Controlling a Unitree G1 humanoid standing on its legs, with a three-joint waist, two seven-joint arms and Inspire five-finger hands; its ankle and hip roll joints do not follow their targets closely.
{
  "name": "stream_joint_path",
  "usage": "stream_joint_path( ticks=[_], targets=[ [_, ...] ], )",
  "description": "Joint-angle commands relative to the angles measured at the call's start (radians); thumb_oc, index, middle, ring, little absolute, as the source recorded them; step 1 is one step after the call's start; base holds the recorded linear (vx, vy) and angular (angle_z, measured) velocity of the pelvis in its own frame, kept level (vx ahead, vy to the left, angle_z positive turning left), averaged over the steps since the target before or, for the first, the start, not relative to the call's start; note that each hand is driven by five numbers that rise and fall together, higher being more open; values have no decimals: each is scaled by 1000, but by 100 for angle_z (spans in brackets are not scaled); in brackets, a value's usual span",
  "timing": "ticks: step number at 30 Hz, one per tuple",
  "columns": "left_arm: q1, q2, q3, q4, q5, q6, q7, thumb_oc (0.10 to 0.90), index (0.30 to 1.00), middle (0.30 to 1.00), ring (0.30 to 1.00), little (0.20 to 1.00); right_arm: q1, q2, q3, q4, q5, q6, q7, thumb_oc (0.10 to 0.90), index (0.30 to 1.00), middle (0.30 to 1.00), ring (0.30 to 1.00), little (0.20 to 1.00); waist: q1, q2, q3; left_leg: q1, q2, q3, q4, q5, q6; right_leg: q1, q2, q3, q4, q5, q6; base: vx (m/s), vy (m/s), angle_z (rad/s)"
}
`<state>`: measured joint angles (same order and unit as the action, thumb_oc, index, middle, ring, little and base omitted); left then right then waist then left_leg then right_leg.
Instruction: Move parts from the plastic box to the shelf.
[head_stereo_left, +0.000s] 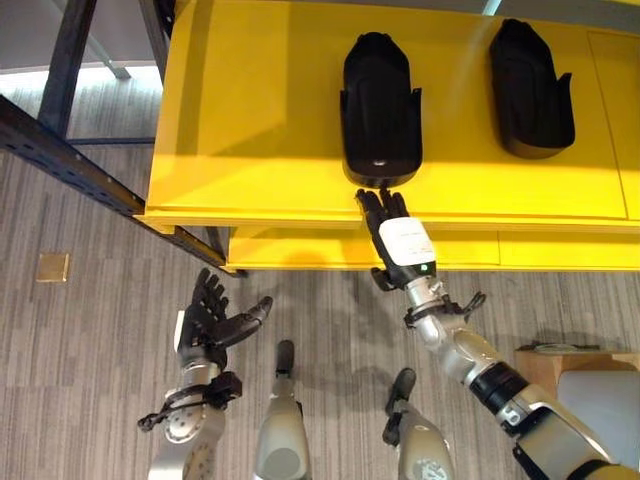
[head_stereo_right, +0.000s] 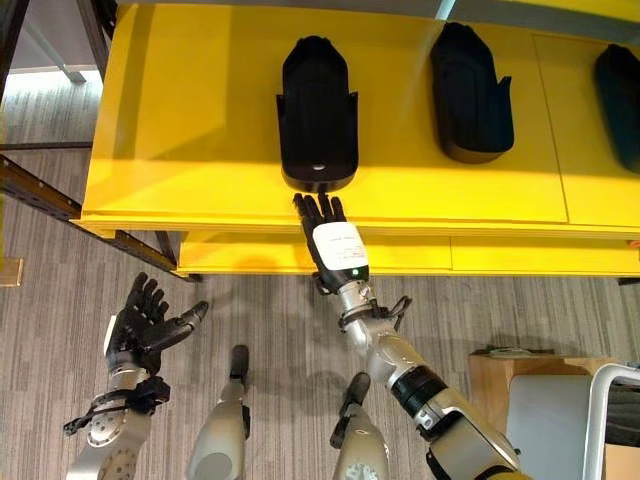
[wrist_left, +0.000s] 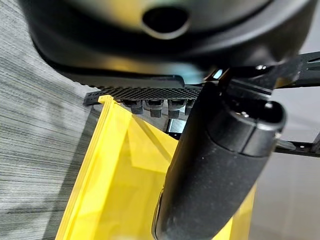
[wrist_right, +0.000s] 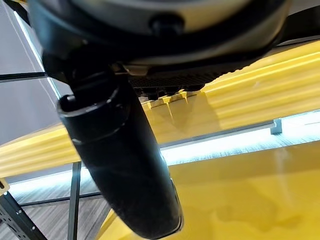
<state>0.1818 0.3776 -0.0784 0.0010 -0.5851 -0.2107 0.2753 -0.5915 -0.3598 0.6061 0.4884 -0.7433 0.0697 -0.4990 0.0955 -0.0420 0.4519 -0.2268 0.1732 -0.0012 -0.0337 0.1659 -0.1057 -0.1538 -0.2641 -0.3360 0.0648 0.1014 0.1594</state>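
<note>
A black moulded part (head_stereo_left: 380, 100) lies on the yellow shelf (head_stereo_left: 250, 130), its rounded near end close to the front edge. My right hand (head_stereo_left: 400, 235) reaches up over that edge, open with straight fingers; the fingertips (head_stereo_left: 375, 200) meet the part's near end and grasp nothing. A second black part (head_stereo_left: 530, 85) lies further right on the shelf, and a third (head_stereo_right: 620, 90) sits at the far right. My left hand (head_stereo_left: 210, 320) hangs low over the carpet to the left, open and empty. In the right wrist view the thumb (wrist_right: 125, 165) stands over yellow shelf surface (wrist_right: 250, 200).
A lower yellow level (head_stereo_left: 300, 250) sits under the shelf's front lip. Dark metal rack beams (head_stereo_left: 60, 150) run along the left. A tan box with a grey item (head_stereo_left: 580, 385) stands on the floor at the lower right. A small brass plate (head_stereo_left: 52, 266) is set in the carpet.
</note>
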Motion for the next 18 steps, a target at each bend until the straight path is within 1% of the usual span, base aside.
stream_joint_path(
  ticks=[1, 7, 18],
  targets=[
    [2, 65, 4, -96, -2, -118, -6, 900, 1000, 1000, 1000, 1000, -104, 24, -3, 52, 46, 12, -12, 900, 1000, 1000, 1000, 1000, 34, -27, -30, 72, 46, -7, 37, -123, 5, -68, -85, 52, 98, 25, 41, 0, 0, 0],
    [3, 66, 0, -96, -10, -123, -7, 900, 1000, 1000, 1000, 1000, -136, 35, -13, 115, 79, 21, -26, 900, 1000, 1000, 1000, 1000, 43, -23, -25, 68, 44, -11, 39, -123, 6, -69, -85, 50, 101, 24, 40, 0, 0, 0],
    [0, 73, -4, -96, -21, -127, -14, 900, 1000, 1000, 1000, 1000, -205, 21, -14, 190, 101, 27, -34, 900, 1000, 1000, 1000, 1000, 55, -18, -17, 57, 43, -19, 46, -122, 8, -77, -88, 47, 112, 23, 37, 0, 0, 0]
  ],
)
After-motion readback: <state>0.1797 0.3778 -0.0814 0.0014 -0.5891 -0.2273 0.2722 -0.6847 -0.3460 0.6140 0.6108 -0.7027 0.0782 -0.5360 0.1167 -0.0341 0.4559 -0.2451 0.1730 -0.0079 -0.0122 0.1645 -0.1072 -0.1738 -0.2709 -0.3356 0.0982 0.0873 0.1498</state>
